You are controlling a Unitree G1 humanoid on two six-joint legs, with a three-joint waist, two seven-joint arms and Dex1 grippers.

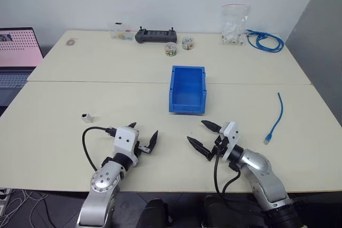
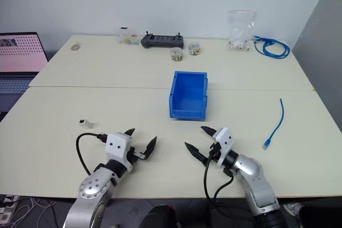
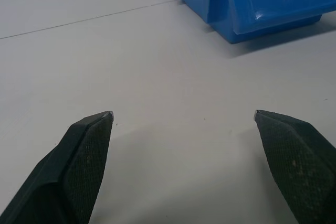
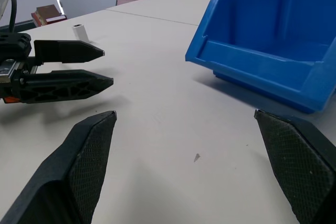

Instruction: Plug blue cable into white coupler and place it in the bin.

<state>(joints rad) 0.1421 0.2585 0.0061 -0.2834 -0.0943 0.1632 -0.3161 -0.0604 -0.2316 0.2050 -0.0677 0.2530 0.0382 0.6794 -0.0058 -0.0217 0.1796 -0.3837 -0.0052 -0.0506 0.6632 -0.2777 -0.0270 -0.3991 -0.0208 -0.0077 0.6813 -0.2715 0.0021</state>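
The short light-blue cable [image 1: 276, 117] lies nearly straight on the table at the right, a clear plug at its near end. A tiny white coupler [image 1: 87, 117] sits on the table at the left, also seen as the coupler [image 4: 79, 31] in the right wrist view. The blue bin [image 1: 187, 89] stands in the middle of the table, empty. My left gripper [image 1: 143, 136] hovers open near the front edge, right of the coupler. Beside it my right gripper [image 1: 202, 133] is open too, angled toward the left one. Both hold nothing.
Along the far edge lie a black controller [image 1: 155, 36], two small jars [image 1: 171, 49], a clear bag of white parts [image 1: 234, 25] and a coiled bundle of blue cable [image 1: 264, 41]. A laptop [image 1: 17, 57] stands off the table's left side.
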